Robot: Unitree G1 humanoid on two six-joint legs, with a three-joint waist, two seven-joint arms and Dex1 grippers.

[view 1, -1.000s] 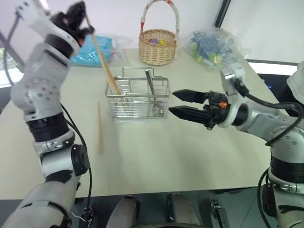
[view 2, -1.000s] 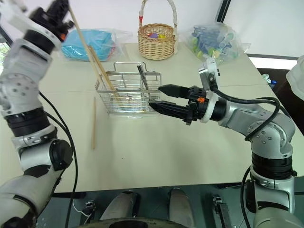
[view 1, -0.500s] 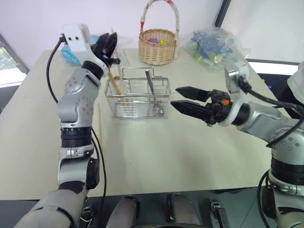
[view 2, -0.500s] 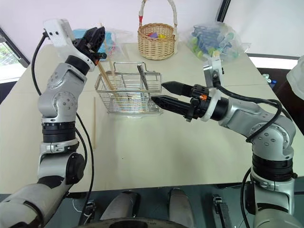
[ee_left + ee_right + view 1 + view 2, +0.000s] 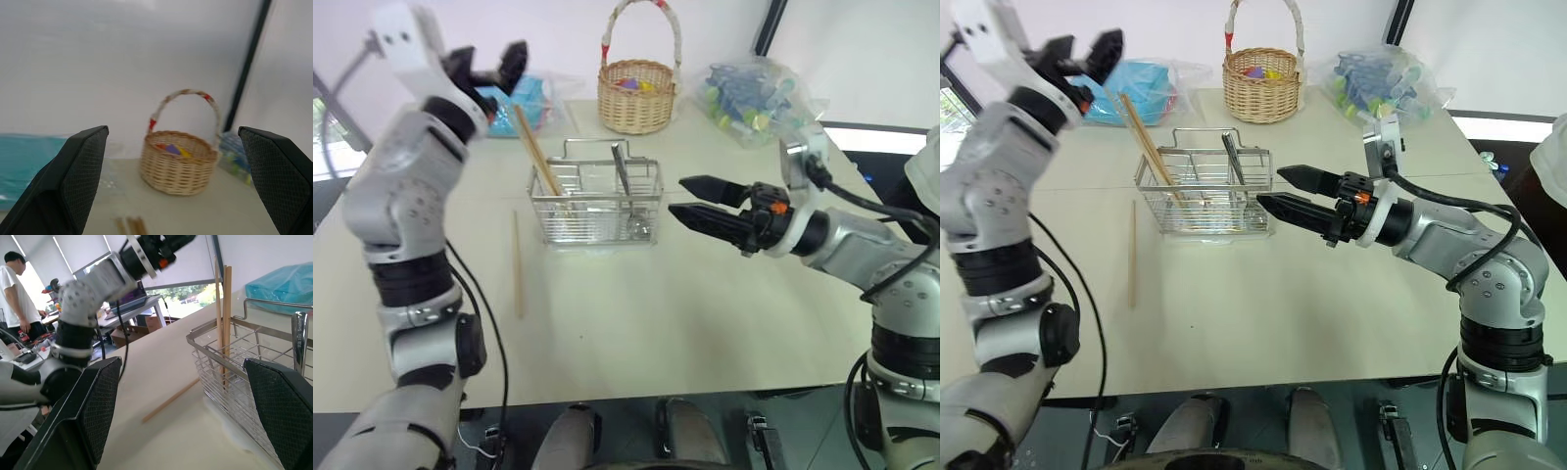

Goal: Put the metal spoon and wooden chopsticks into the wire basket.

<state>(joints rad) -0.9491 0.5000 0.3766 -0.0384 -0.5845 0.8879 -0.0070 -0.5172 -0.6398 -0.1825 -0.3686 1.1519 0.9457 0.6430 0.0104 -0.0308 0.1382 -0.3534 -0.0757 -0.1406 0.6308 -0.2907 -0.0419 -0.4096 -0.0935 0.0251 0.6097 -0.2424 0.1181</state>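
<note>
A single wooden chopstick (image 5: pixel 518 263) is seen flat on the table (image 5: pixel 636 333) just left of the wire basket (image 5: pixel 597 201), its length running near to far. Three chopsticks (image 5: pixel 534 154) and the metal spoon (image 5: pixel 625 181) are stood inside. The left gripper (image 5: pixel 489 65), spread wide and empty, is judged nearer the stray stick than the wide-spread, empty right gripper (image 5: pixel 690 200).

Both pincers (image 5: pixel 491 61) (image 5: pixel 690 199) agape, empty.
</note>
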